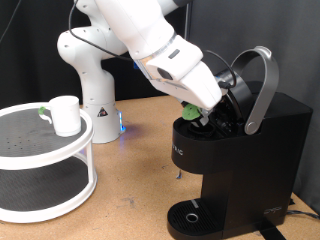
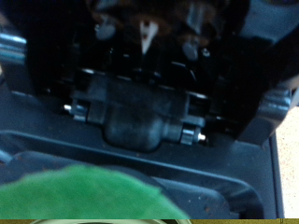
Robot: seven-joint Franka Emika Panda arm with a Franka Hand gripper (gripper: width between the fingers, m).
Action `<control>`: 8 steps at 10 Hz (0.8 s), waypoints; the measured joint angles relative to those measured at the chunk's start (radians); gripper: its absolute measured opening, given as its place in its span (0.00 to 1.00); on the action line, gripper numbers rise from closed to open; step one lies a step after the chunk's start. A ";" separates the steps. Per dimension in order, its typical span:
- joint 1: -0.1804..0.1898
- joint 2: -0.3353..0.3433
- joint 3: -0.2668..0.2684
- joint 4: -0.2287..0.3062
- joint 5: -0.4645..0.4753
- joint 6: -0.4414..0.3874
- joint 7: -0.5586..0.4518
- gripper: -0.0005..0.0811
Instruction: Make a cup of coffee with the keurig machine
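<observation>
**Pod at the brew head, cup not yet under the spout**

The jaws are down at the open brew head of the keurig, its grey lid handle swung up. A pod with a green top shows at their tip, so they look clamped on it, though the fingers themselves are hidden in both views. The wrist view shows the green top close below the dark chamber mechanism.

The cup stands well apart, on the top tier of a white rack at the exterior view's left. The drip tray carries nothing.

Risks, as I judge them:
- The pod may go in tilted and catch on the chamber rim, so the lid would not close.
- The wrist is close to the raised handle; a sideways move could knock it.
- Brewing with no cup on the tray would spill coffee over the worktop.
</observation>
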 joint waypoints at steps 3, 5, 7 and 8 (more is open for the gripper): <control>0.000 0.024 0.001 0.002 0.012 0.023 0.000 0.59; 0.000 0.035 0.004 0.005 0.022 0.025 0.000 0.59; 0.000 0.048 0.014 0.009 0.023 0.025 0.000 0.59; 0.000 0.052 0.017 0.010 0.022 0.024 0.000 0.59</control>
